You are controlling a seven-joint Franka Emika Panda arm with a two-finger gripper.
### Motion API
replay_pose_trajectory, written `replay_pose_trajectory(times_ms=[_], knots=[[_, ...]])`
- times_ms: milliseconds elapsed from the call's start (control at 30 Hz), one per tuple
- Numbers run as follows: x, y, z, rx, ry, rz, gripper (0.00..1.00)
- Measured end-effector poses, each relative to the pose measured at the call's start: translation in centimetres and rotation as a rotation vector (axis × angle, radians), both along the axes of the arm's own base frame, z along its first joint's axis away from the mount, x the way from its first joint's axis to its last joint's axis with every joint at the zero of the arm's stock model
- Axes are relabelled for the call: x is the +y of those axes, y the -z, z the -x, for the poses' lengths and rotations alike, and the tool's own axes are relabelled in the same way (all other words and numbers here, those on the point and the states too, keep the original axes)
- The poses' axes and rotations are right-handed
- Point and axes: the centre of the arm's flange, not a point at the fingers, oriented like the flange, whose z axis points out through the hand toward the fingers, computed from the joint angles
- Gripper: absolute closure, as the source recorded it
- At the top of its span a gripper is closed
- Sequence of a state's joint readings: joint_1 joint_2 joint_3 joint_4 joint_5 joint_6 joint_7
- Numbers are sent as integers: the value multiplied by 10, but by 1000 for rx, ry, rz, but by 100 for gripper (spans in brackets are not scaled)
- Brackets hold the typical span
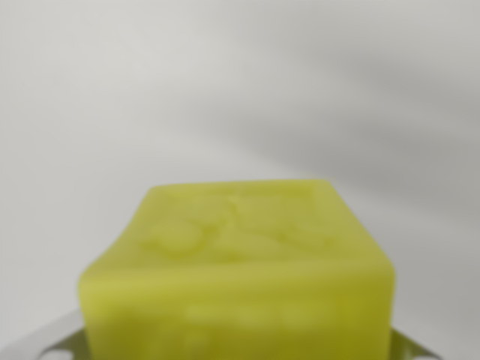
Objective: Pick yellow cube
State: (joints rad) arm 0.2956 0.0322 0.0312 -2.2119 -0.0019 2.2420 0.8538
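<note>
Yellow-green soft-looking foam or rubber cube [240, 270] fills wrist view's lower centre, blurred, very close to camera. Pale metallic pincer [240, 349] tips flank both lower corners; clamped or merely beside cube, cannot tell. Judged light, slightly yielding, matte; grip opposite side faces.

You're looking at the cube [240, 277] up close: yellow-green, matt, looks like soft foam or waxy plastic, no gloss. Top face is uneven w/ faint dimpled marks; edges rounded, front face smoother. View's blurred, so exact material can't be told. Surface [240, 82] behind is pale grey-white, matt, smooth, no grain or weave. At both bottom corners, pale grey fingers [45, 341], smooth, slight sheen, prob. plastic or metal.
</note>
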Motion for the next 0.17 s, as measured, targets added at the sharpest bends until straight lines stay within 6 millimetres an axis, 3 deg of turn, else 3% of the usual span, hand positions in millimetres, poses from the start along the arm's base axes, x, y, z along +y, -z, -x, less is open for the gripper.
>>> replay_pose_trajectory(times_ms=[167], knots=[[0, 0, 0, 0, 0, 0, 100]])
